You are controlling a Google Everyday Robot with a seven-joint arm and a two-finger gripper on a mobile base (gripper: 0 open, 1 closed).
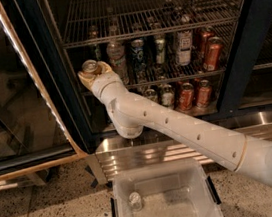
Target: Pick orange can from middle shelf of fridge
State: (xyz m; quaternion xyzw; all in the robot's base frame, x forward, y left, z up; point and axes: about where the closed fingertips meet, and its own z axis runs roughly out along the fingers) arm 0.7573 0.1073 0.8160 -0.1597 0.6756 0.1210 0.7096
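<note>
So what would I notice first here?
A long white arm reaches from lower right into the open fridge, its gripper closed around the orange can at the left end of the middle shelf. Below, a clear plastic bin sits on the floor.

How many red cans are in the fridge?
4 red cans: two at the middle shelf's right end, two on the floor level below; others may be hidden. The gripper, at that shelf's left end, holds the orange can.
</note>
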